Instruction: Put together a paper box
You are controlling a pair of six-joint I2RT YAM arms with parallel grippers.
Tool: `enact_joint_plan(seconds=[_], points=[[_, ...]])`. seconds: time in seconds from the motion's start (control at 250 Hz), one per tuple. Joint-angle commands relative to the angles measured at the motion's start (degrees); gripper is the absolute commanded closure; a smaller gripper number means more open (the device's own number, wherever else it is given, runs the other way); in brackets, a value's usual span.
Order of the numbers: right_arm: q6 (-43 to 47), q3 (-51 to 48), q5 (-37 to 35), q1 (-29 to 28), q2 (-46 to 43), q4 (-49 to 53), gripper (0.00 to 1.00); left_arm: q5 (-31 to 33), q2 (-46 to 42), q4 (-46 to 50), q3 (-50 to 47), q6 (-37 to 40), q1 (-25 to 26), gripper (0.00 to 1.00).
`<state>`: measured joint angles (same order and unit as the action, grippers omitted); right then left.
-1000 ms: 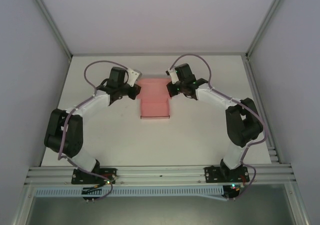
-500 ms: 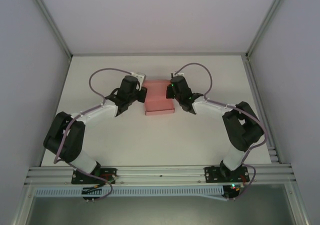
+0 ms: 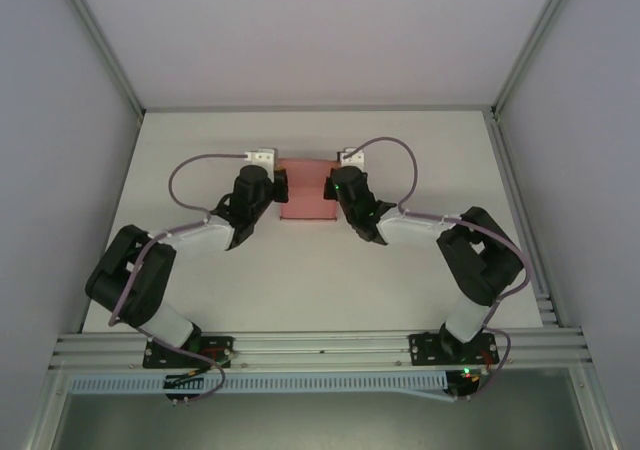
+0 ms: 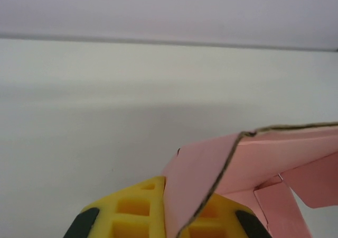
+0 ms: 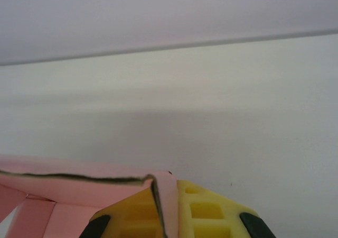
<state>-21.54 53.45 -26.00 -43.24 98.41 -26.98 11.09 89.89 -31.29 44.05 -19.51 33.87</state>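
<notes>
Paper box (image 3: 305, 192) gripped at both sides, near far edge of table (image 3: 200, 260)

Left arm reaches from the near left corner toward the far middle. Left gripper (image 3: 280, 186) is clenched on the box's left side. In the left wrist view, a pink card panel with a dark cut edge passes between the yellow pads (image 4: 132, 217); further pink flaps extend to the right of it.

The box sits close to the far edge, about midway between the left and right edges, directly between the two grippers. Whether its base touches the table cannot be told.

Right gripper (image 3: 329, 186) is clenched on the box's right side. The right wrist view shows a thin card wall pinched between its yellow pads (image 5: 206, 212).
</notes>
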Motion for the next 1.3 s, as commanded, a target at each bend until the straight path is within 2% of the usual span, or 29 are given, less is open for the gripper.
enact_joint_plan(seconds=[0.0,0.232,0.347,0.455,0.671,0.779,0.89,0.962,1.026,1.154,1.198,1.246,1.298], points=[[-2.0,-1.2,2.0,-2.2,2.2,-14.1,1.0,-5.5,2.5,-11.9,-0.1,-2.3,2.3,1.0],[1.6,-3.0,0.9,-2.5,5.9,-23.0,1.0,-7.6,6.9,-21.1,-2.0,-0.7,2.8,0.99],[2.0,-2.9,0.2,-2.5,7.5,-23.1,0.99,-11.0,9.3,-24.0,-2.9,-1.2,2.8,1.0],[1.5,-3.7,0.6,-2.6,8.2,-23.9,0.98,-11.2,9.9,-28.2,-5.9,-2.5,2.8,1.0],[3.3,-8.9,2.7,-2.8,9.5,-32.1,0.96,-11.8,8.3,-35.3,-14.1,-1.4,2.9,0.99],[2.4,-11.6,2.8,-3.6,10.4,-36.5,0.95,-11.5,9.5,-40.1,-17.0,-5.4,3.1,0.98],[2.3,-11.5,2.2,-5.1,11.4,-36.1,0.96,-12.2,10.9,-43.7,-17.2,-11.0,3.5,0.99],[2.7,-10.9,0.7,-6.0,11.4,-34.5,0.98,-12.8,10.0,-42.9,-15.8,-12.1,3.6,0.99],[2.3,-10.2,-0.9,-6.5,11.0,-32.6,0.98,-12.5,7.9,-38.0,-13.3,-12.1,4.0,0.99],[2.5,-8.7,-2.4,-7.1,10.7,-29.5,0.99,-4.9,5.5,-24.5,-7.2,-9.4,6.6,1.0],[2.1,-8.6,-2.3,-7.2,11.0,-29.6,0.99,-4.0,6.4,-25.0,-7.2,-9.2,7.1,1.0],[1.1,-8.5,-2.2,-7.2,11.5,-29.9,0.99,-2.8,8.1,-27.1,-7.9,-12.2,7.2,1.0],[0.0,-8.6,-2.3,-7.3,12.1,-30.1,0.99,-4.5,10.1,-30.1,-8.4,-12.9,7.4,1.0]])
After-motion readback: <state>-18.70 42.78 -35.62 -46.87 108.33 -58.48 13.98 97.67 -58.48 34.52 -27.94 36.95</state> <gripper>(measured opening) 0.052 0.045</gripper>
